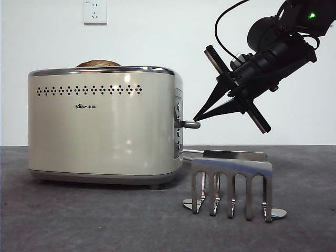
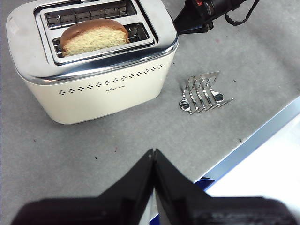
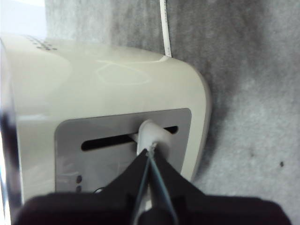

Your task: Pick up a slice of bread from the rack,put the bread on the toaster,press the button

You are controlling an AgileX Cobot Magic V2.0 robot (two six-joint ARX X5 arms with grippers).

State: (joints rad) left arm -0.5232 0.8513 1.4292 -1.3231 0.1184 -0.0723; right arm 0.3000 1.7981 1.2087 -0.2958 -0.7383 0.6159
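The cream toaster stands at the left with the slice of bread upright in one top slot; only its brown crust shows in the front view. My right gripper is shut, its joined tips resting on the toaster's lever knob at the end panel. The silver rack stands empty in front right of the toaster. My left gripper is shut and empty, high above the table, away from the toaster.
A white cord runs from the toaster's back across the grey table. The table's edge lies near the rack. A wall socket is on the white wall behind.
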